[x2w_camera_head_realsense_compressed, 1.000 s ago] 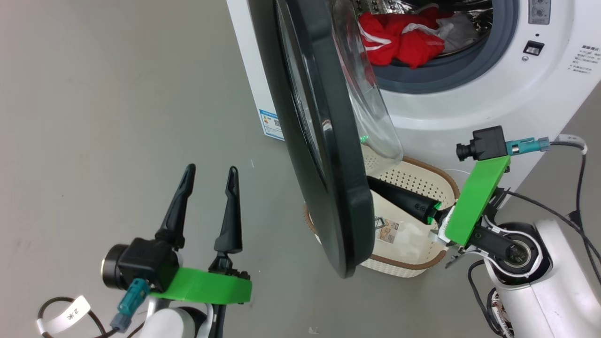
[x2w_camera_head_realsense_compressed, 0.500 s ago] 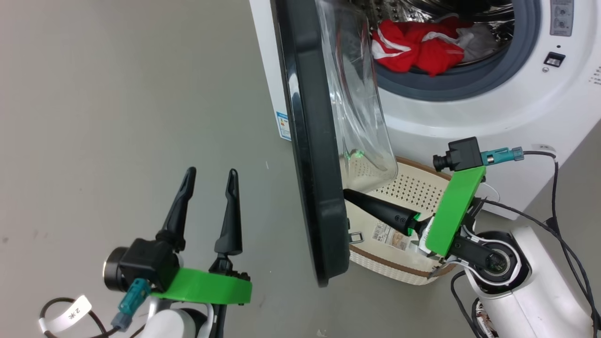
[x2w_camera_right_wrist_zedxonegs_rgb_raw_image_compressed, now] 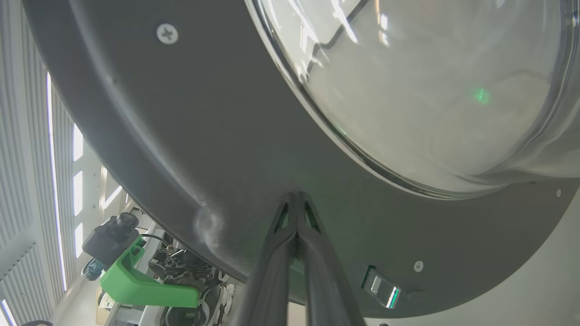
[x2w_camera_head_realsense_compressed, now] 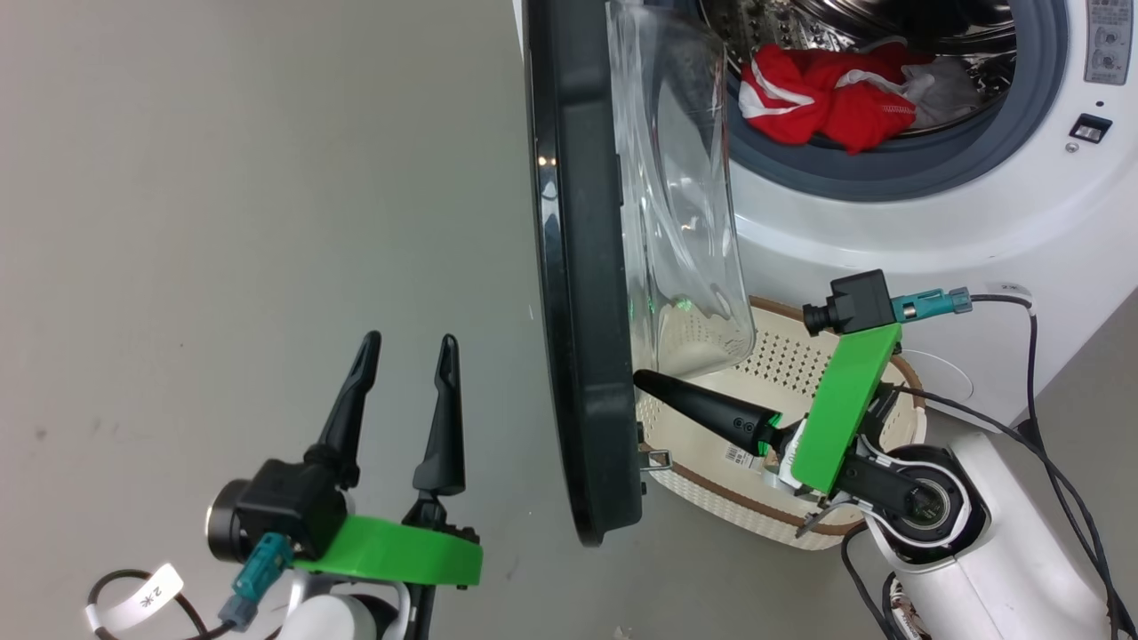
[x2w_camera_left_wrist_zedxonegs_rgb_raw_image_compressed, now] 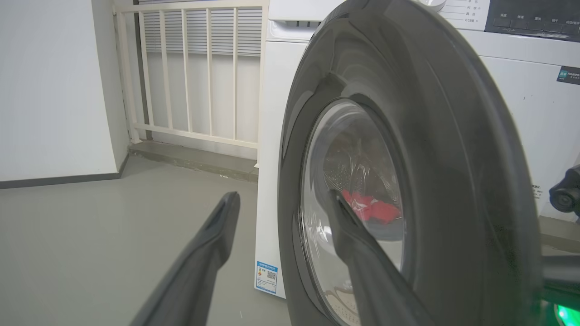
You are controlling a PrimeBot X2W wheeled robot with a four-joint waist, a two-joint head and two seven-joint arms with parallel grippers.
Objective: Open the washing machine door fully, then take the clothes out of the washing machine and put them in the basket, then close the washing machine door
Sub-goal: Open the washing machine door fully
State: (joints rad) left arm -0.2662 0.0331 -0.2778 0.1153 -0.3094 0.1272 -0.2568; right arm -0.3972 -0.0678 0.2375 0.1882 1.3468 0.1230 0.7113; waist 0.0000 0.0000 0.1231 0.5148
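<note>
Two tools: my left tool (x2w_camera_head_realsense_compressed: 410, 342) stands wide with nothing in it, out over the floor (x2w_camera_head_realsense_compressed: 222, 222) on the outer side of the washing machine door (x2w_camera_head_realsense_compressed: 578, 267). My right tool (x2w_camera_head_realsense_compressed: 642, 380) is pinched closed on nothing.
Right tool contact: its tip lies against the door's inner face, just below the glass bowl (x2w_camera_head_realsense_compressed: 685, 222), with the arm reaching across above the basket (x2w_camera_head_realsense_compressed: 782, 360).
Door: swung out from the washing machine (x2w_camera_head_realsense_compressed: 933, 222) and nearly edge-on in the head view, so the drum (x2w_camera_head_realsense_compressed: 800, 27) mouth is uncovered.
Clothes: the clothes (x2w_camera_head_realsense_compressed: 827, 93) lie in a red-and-white heap at the front of the drum, and none are out.
Basket: on the floor just in front of the machine, partly under the door's bowl, holding nothing but its sticker (x2w_camera_head_realsense_compressed: 738, 455).
Done: the door is partly open, roughly square to the machine front by my judgement, not yet fully back.
Left to do: push the door to full, carry the clothes over to the basket, then shut the door.
Stage: I judge I am early, within the first step.
</note>
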